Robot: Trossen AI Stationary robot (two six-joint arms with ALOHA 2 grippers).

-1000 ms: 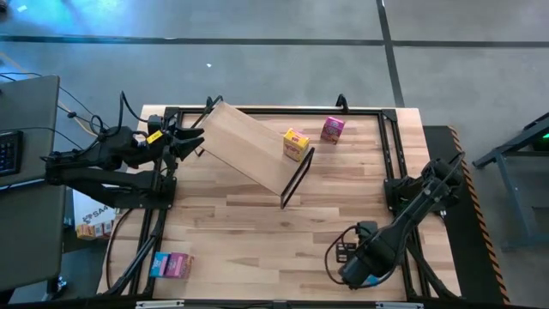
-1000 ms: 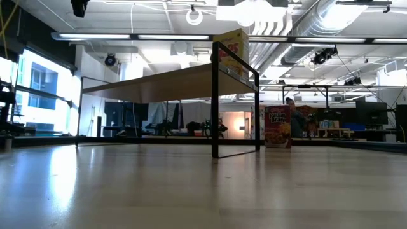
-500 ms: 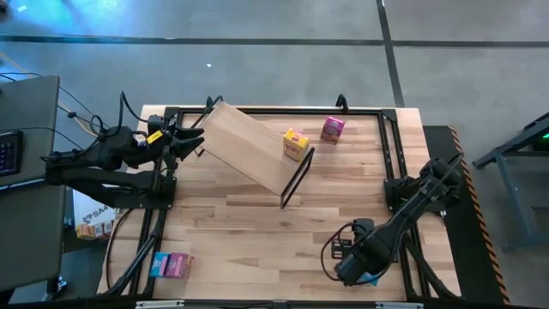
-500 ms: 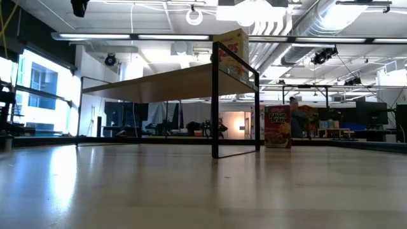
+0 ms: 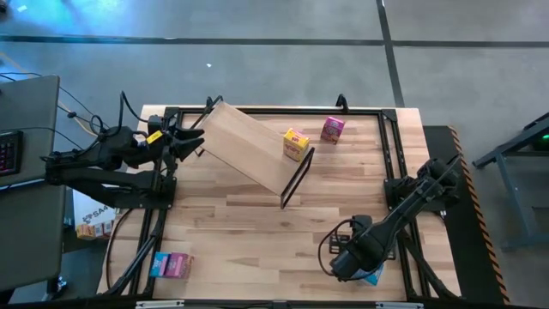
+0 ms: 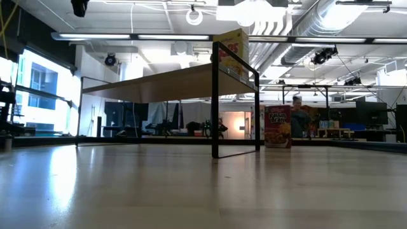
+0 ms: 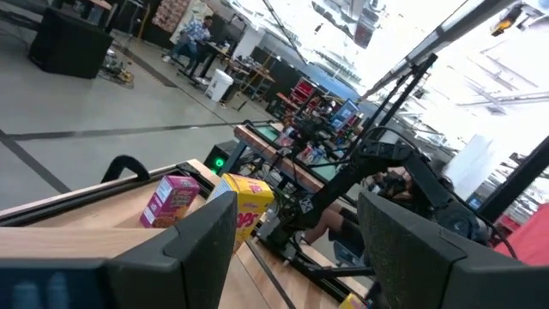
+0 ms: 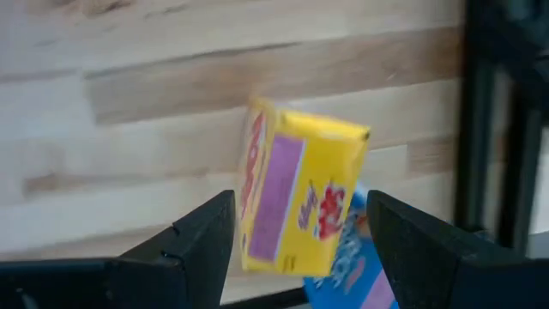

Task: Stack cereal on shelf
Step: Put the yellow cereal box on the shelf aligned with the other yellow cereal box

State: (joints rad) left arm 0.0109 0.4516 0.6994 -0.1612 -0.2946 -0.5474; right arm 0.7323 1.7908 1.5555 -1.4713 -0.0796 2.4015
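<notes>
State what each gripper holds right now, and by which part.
Nothing is held. The right gripper is open above a yellow cereal box, not touching it. The left gripper is open at the shelf's end.

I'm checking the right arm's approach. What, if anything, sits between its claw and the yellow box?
Nothing visible. The right claw is open above the yellow box, which lies on a blue box at the table's near right corner.

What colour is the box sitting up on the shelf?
Yellow. The box on the shelf shows best in the high view.
</notes>
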